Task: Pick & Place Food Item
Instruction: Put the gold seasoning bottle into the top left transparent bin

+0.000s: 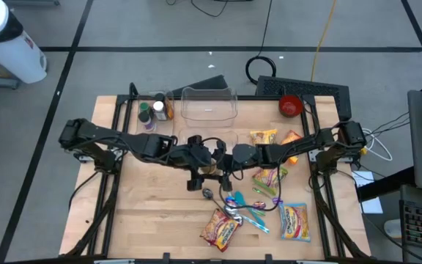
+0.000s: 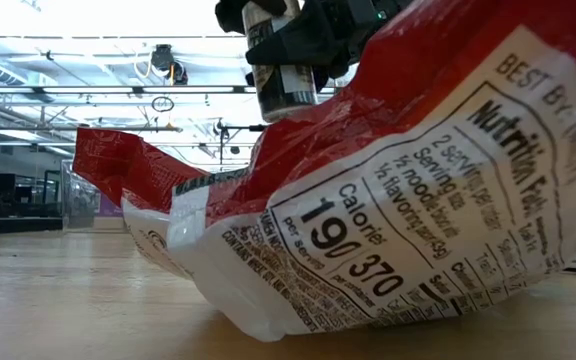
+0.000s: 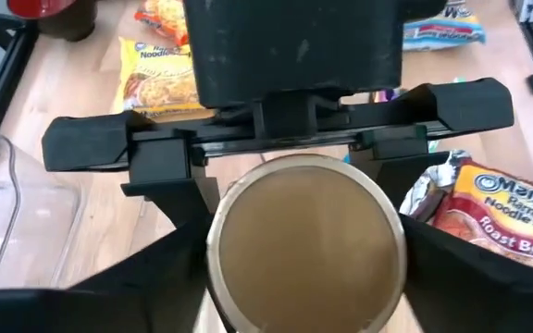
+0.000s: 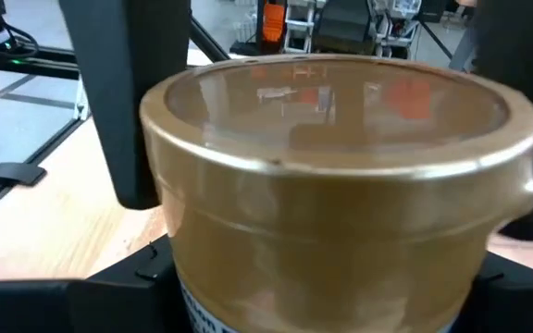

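Observation:
A jar with a gold lid (image 3: 305,240) hangs upright above the middle of the table (image 1: 145,220), between the two grippers. My right gripper (image 1: 220,163) comes from the table's right and is shut on it. My left gripper (image 1: 205,163) comes from the left, tipped down over the lid. Its open fingers (image 3: 109,296) stand on either side of the jar, and I cannot tell whether they touch it. In the low view the jar (image 2: 283,75) shows high up, behind a ramen packet. My right gripper pinches the jar between its two fingers (image 3: 169,176), on opposite sides of its wall (image 4: 188,287) just below the gold lid. The fingers come nearly level from the table's right. The jar stays upright, lifted clear of the table.
A clear plastic container (image 1: 209,103) stands at the far middle, with bottles (image 1: 156,110) to its left and a red bowl (image 1: 290,105) to its right. Ramen packets (image 1: 264,137) (image 1: 294,221) (image 1: 220,227) and utensils (image 1: 240,209) lie right of centre and near the front edge.

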